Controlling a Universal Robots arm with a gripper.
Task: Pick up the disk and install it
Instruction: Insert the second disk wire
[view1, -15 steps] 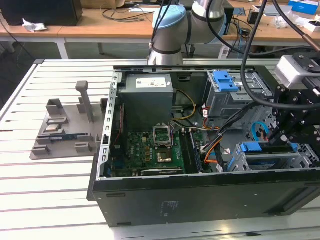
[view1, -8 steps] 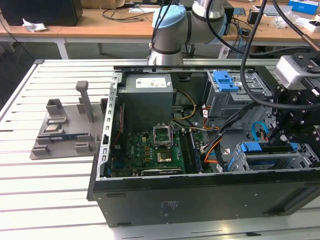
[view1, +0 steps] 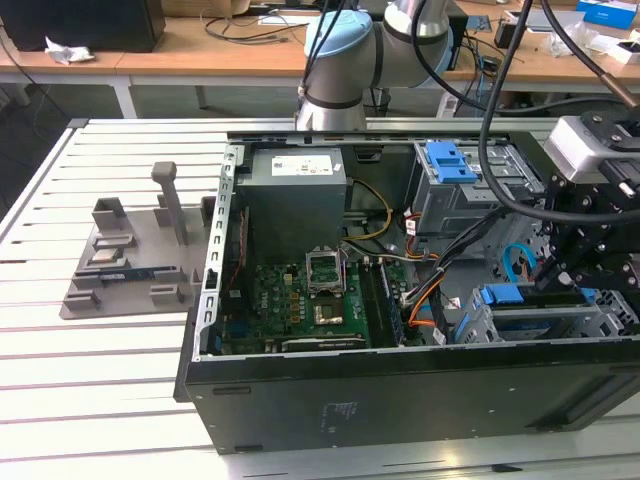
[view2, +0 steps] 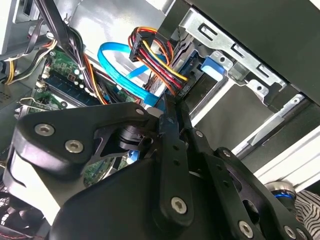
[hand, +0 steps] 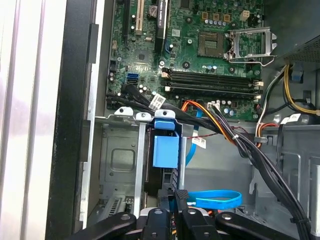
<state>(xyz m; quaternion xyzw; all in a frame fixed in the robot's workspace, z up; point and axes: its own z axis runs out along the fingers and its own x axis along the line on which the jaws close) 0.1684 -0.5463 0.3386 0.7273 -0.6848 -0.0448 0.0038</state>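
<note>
The disk (view1: 528, 297) sits on edge in a slot of the grey metal drive cage (view1: 500, 330), at the exterior view's right inside the open computer case (view1: 400, 400). Its blue carrier (hand: 165, 150) faces the first wrist view, with the disk's dark end below it. In the second wrist view a blue carrier tab (view2: 212, 67) shows by the cage's metal rail. My gripper (view1: 553, 270) hangs just above the disk's far end. Its black fingers (hand: 181, 199) are nearly shut at the disk's end (hand: 162, 182), most likely on the thin end of its carrier. Their tip (view2: 171, 106) lies next to the cables.
A blue flat cable (hand: 217, 199) and a bundle of coloured power wires (view2: 155, 55) run close to the fingers. The motherboard (view1: 300, 300), a grey power-supply box (view1: 295, 195) and an upper cage with a blue latch (view1: 450, 160) fill the case. A grey fixture (view1: 130, 260) lies on the table.
</note>
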